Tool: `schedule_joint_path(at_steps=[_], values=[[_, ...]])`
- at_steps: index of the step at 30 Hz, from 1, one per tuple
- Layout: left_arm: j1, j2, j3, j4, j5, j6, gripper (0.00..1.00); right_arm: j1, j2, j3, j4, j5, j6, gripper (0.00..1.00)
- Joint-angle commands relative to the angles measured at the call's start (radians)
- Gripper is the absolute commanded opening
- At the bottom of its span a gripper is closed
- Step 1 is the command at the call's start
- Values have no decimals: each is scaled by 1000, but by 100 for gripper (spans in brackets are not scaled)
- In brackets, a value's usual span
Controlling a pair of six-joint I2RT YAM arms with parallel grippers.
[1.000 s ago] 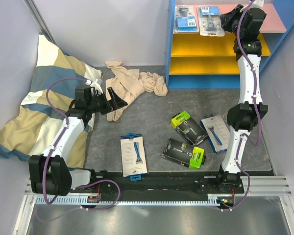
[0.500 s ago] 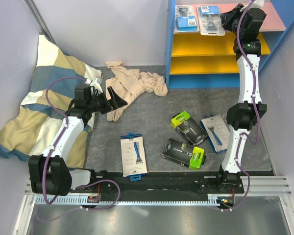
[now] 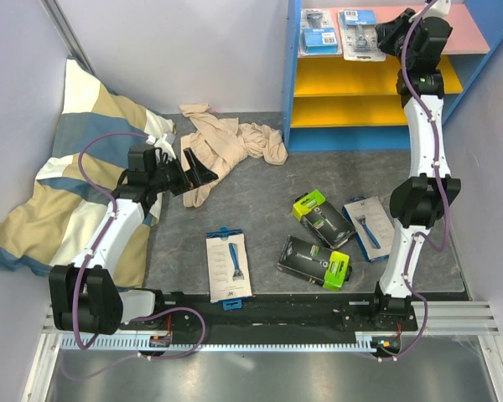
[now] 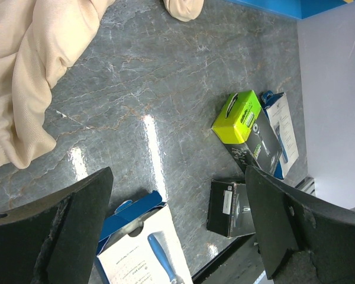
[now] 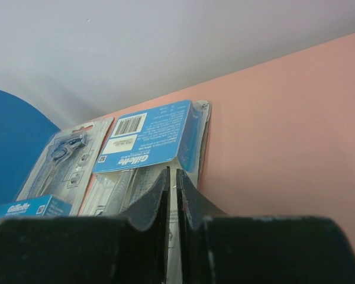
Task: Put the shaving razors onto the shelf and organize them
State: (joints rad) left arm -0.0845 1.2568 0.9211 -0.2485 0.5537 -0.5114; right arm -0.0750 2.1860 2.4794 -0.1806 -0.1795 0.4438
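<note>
Two clear blister razor packs on blue cards lie side by side on the shelf's pink top board (image 3: pixel 465 33), the left one (image 3: pixel 318 35) and the right one (image 3: pixel 359 33). My right gripper (image 3: pixel 384 38) is shut at the right edge of the right pack (image 5: pixel 148 142); the left pack (image 5: pixel 62 160) lies beside it. Two white-blue boxes (image 3: pixel 228 265) (image 3: pixel 370 228) and two black boxes with lime-green ends (image 3: pixel 318 216) (image 3: pixel 315 261) lie on the table. My left gripper (image 3: pixel 193 172) is open and empty, hovering over the table (image 4: pixel 177 195).
A beige cloth (image 3: pixel 226 142) lies crumpled at the back of the table, just right of my left gripper. A striped pillow (image 3: pixel 59 184) leans at the far left. The shelf's two yellow boards (image 3: pixel 352 84) sit under the pink one.
My right gripper and the right blister pack have barely moved on the pink board. The left arm has not moved.
</note>
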Motion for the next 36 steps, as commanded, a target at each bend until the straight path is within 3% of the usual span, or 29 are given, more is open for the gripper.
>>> schedule_joint_path(at_steps=[1, 14, 21, 30, 36], values=[[3, -5, 13, 17, 17, 7, 100, 18, -98, -48, -39, 25, 15, 15], [3, -27, -37, 51, 49, 1, 100, 18, -422, -390, 3, 34, -11, 16], [3, -31, -64, 63, 57, 1, 100, 18, -545, -548, -51, -24, -11, 11], [3, -25, -68, 69, 58, 1, 100, 49, -559, -586, -174, -133, -43, 2], [3, -27, -73, 69, 55, 5, 100, 67, -476, -493, -282, -137, -83, 1]])
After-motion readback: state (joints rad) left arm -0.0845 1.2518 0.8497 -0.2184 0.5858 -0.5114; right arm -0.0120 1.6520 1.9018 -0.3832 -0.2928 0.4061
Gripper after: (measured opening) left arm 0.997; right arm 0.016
